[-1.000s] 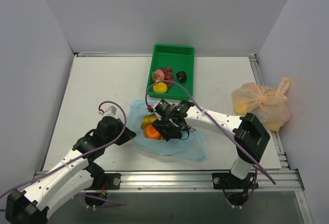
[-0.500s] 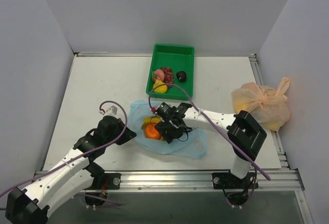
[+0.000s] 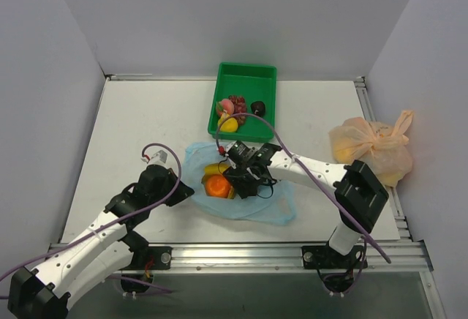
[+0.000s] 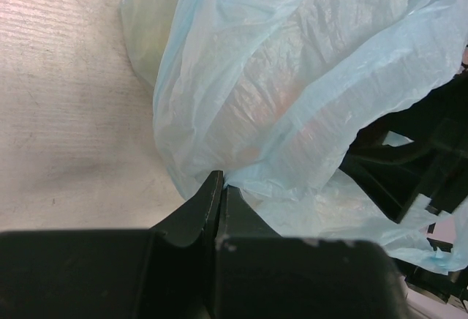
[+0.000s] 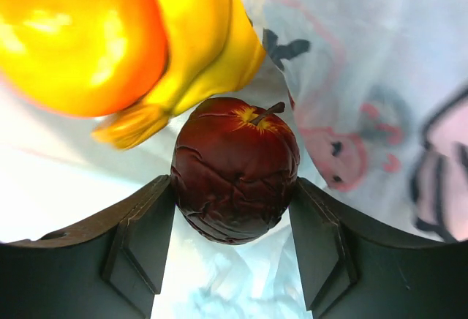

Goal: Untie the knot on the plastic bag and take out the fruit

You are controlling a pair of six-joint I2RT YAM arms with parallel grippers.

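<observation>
The light blue plastic bag (image 3: 272, 209) lies open on the table with cartoon prints on its film (image 5: 351, 55). Its knot is out of view. Inside lie the fruit: an orange (image 3: 217, 186), a yellow banana (image 3: 213, 169) and a dark red apple (image 5: 235, 169). My right gripper (image 5: 232, 187) reaches into the bag mouth, with both pads pressed on the apple's sides, next to the orange (image 5: 73, 34) and the banana (image 5: 197, 48). My left gripper (image 4: 219, 180) is shut on the bag's left edge (image 4: 292, 77), pinching the film above the table.
A green tray (image 3: 247, 67) behind the bag holds a peach, purple grapes, a yellow pear and a dark fruit. A knotted pale orange bag (image 3: 369, 147) sits at the right table edge. Grey walls close in on three sides.
The right gripper dipped toward the near side of the bag, then came back a little with the apple between its fingers. More of the orange shows. The left arm has stayed put.
</observation>
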